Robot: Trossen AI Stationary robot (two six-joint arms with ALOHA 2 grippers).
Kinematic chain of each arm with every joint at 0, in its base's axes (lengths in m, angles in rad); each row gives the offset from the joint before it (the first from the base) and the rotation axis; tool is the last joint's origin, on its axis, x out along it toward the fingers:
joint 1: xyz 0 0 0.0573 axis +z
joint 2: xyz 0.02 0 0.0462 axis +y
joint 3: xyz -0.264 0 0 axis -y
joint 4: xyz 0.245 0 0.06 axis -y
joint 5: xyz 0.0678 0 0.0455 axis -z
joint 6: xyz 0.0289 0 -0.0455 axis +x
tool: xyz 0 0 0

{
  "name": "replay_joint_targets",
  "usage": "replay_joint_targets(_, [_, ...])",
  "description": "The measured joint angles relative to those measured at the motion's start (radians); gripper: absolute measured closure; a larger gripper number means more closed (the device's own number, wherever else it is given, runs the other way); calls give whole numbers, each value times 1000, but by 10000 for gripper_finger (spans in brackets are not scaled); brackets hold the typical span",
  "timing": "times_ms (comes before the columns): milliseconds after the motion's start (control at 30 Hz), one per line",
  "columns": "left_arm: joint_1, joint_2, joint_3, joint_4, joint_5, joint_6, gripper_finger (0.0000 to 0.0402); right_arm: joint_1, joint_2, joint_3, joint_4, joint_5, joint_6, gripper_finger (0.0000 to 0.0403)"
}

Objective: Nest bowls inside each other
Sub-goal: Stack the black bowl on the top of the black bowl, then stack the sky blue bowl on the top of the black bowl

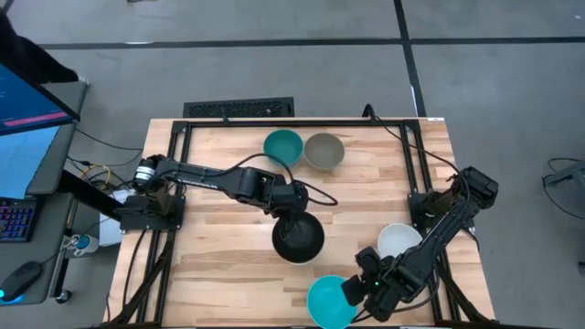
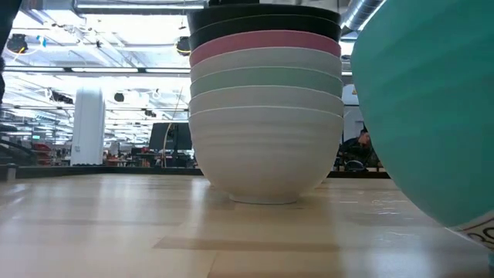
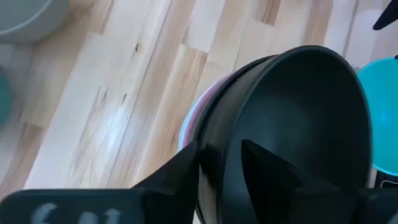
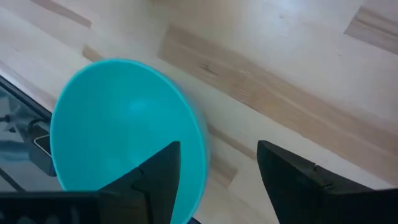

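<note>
High view is showing my left gripper (image 1: pixel 292 212) releasing the black bowl's (image 1: pixel 299 239) rim atop the stack (image 2: pixel 265 116) mid-surface; my right gripper (image 1: pixel 358 289), fingers spread, is straddling the cyan bowl's (image 1: pixel 327 302) edge (stack lying just up-left, nearer the left arm)

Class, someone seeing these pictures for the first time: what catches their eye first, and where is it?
A tall stack of round smooth nested bowls, black on top, stands mid-table; the left gripper straddles the black bowl's rim. Near the table's front edge, the right gripper is at a glossy cyan bowl, one finger inside its rim.
</note>
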Motion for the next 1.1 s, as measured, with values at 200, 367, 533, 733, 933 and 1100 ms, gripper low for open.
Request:
replay_joint_targets(200, [0,0,0,-31,3,-2,263,5,0,0,33,-22,-4,168])
replay_joint_targets(367, [0,-6,16,-57,4,-6,260,16,0,0,68,-28,-8,168])
replay_joint_targets(533, [0,-11,109,-105,-32,-3,260,29,16,0,111,-44,-1,168])
replay_joint_targets(733, [-12,-11,222,-174,-114,3,260,28,112,0,197,-119,-1,168])
replay_joint_targets(933, [-73,-12,257,-250,-157,-4,260,10,158,0,228,-132,-1,173])
replay_joint_targets(1100, [-202,-11,257,-386,-333,-77,260,-12,183,0,225,-162,-10,236])
